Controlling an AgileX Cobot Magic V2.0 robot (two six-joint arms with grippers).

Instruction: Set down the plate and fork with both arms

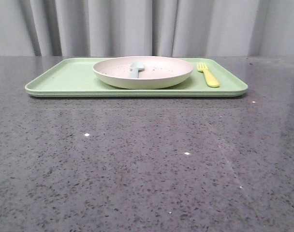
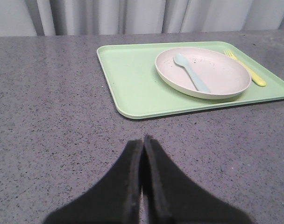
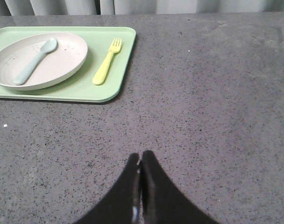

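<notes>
L gripper [image 2: 143, 140] and R gripper [image 3: 141, 155]: fingers pressed together, holding nothing, over bare grey table [image 1: 147, 164], well short of green tray [image 1: 65, 77]. On tray: plate [image 1: 156, 77] w/ blue spoon [image 1: 136, 69] inside; fork [image 1: 208, 74] just beside plate, robot's right.

plate [image 2: 212, 74] on tray [image 2: 132, 84], fingers [image 2: 132, 177] together

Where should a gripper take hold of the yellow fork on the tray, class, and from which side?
Probably at the handle of the fork, from above: it lies flat on the tray, right of the plate, with clear space either side for the fingers.
</notes>
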